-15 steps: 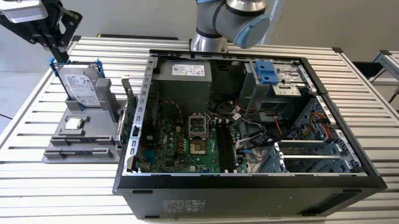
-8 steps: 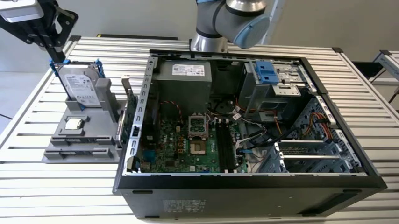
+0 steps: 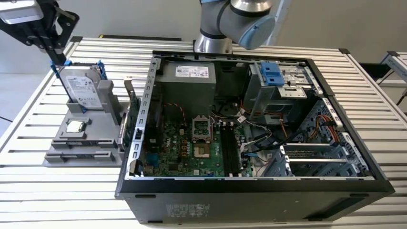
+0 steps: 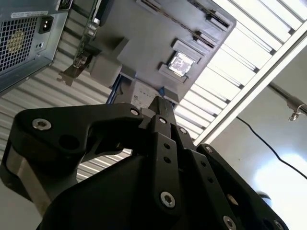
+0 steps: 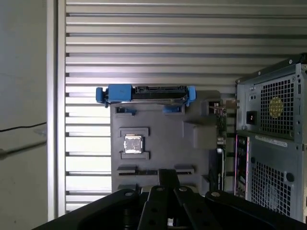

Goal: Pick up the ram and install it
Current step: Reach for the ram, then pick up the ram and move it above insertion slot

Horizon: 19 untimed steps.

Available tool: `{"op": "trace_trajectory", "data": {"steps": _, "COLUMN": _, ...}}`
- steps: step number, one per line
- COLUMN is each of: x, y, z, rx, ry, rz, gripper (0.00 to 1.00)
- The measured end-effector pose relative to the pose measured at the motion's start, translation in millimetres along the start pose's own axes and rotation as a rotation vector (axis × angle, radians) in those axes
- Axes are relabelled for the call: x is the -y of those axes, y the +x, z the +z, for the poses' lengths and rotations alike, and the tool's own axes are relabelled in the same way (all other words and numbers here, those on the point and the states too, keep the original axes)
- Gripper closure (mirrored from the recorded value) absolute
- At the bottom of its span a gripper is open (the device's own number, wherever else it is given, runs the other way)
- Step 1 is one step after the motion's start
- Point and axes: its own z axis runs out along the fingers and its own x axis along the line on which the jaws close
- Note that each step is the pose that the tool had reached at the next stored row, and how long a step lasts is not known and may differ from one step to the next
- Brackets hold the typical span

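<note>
Ram [image 3: 135, 125] stands on edge in the grey fixture [image 3: 76, 155], on the side away from the hard drive. End effector [image 3: 57, 55] hangs above the hard drive [image 3: 83, 90], well off the ram, pressed together and holding nothing. For a clean pick: centre over the ram's top edge, square to board, then pull straight up. Slatted metal worktop [image 3: 381, 95], pale wall behind.

Item: the ram [image 5: 156, 170]. In the first wrist view it stands on edge in a long slot of the gray fixture [image 5: 165, 139], just beside the square processor chip [image 5: 134, 143]. It presents edge-on as a thin dark line between two end supports. Its faces cannot be made out. It is level and seated in the slot.
</note>
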Motion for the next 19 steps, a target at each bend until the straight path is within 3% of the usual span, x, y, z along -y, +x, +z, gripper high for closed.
{"op": "trace_trajectory", "data": {"steps": 19, "x": 29.1, "y": -0.9, "z": -0.9, "rx": -0.0096, "ry": 0.0002, "rz": 0.004, "gripper": 1.0}}
